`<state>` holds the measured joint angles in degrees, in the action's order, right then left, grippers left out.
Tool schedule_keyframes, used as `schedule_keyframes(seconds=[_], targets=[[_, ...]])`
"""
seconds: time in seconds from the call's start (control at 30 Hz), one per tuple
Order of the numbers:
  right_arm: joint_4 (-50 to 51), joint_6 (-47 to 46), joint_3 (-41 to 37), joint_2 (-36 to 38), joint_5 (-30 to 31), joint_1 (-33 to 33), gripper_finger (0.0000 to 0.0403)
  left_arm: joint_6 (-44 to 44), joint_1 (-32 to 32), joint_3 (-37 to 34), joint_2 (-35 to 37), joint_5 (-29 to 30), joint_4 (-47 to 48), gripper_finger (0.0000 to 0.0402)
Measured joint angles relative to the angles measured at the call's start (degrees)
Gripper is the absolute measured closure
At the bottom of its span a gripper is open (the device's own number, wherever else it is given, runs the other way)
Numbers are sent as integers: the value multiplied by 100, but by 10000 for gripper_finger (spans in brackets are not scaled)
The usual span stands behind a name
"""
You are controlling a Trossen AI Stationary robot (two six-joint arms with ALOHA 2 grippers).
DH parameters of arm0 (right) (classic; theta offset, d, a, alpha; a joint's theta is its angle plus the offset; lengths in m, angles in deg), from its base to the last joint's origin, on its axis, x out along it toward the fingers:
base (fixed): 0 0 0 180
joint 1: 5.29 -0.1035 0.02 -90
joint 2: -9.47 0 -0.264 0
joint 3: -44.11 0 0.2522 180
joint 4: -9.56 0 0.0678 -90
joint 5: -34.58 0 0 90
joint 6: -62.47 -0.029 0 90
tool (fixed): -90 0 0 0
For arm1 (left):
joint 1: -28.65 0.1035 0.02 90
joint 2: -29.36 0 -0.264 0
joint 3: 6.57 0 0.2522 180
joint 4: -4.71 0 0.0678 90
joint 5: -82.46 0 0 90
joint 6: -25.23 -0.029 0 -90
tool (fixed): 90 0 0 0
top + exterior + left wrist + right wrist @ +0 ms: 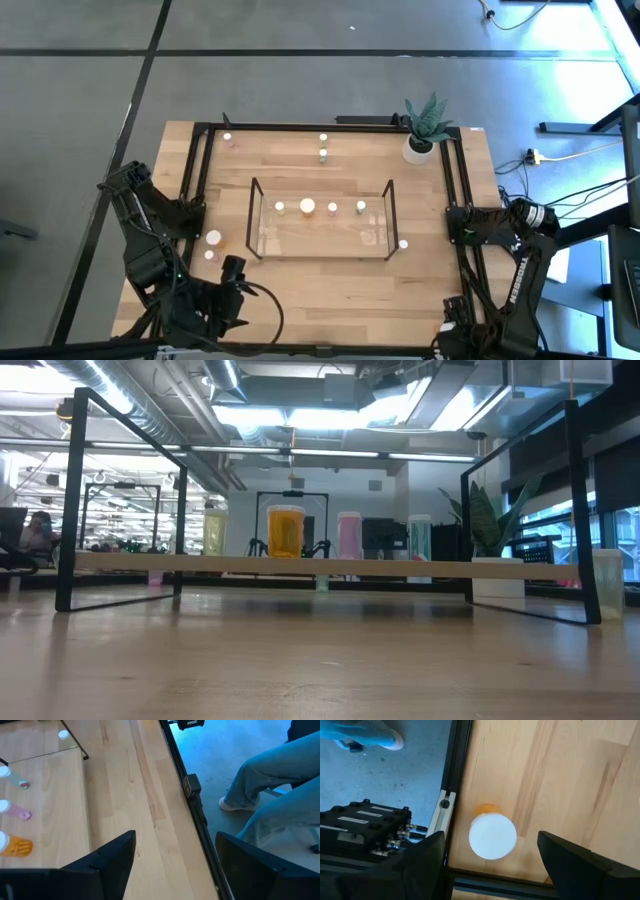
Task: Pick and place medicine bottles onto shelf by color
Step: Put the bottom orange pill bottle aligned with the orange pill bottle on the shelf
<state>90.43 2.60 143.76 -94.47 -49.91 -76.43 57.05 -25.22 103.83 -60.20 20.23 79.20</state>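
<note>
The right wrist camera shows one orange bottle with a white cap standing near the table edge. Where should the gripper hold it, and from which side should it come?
Best guess: come straight down from above. The orange bottle stands upright, seen cap-on, with the open right gripper already spread to either side of it. Close on the round body just under the white cap, fingers on opposite sides. The black table frame runs close by, so a sideways approach looks cramped.

Orange bottle point(492, 834), white cap

Bright ceiling lights point(290, 415) glare overhead; the near tabletop point(320, 670) looks blurred.
</note>
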Motion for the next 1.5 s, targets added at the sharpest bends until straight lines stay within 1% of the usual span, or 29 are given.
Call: schedule_keyframes(seconds=[0.17, 0.37, 0.67, 1.13, 1.27, 1.5], targets=[[-18, -6, -39, 3, -1, 0, 82, 2, -2, 0, 0, 0, 2, 134], [-471, -36, -517, 4, -69, 0, 82, 2, -4, 0, 0, -2, 1, 134], [-756, -114, -830, 2, -112, 4, 82, 2, -2, 0, 0, 0, 2, 134], [-780, -121, -846, -11, -110, 2, 82, 4, 0, 0, 0, -2, 3, 134], [-847, -110, -846, -120, -111, 2, 82, 4, -2, 0, 0, -2, 2, 134], [-914, -114, -846, -316, -304, 0, 82, 5, -2, 0, 0, -120, 2, 134]])
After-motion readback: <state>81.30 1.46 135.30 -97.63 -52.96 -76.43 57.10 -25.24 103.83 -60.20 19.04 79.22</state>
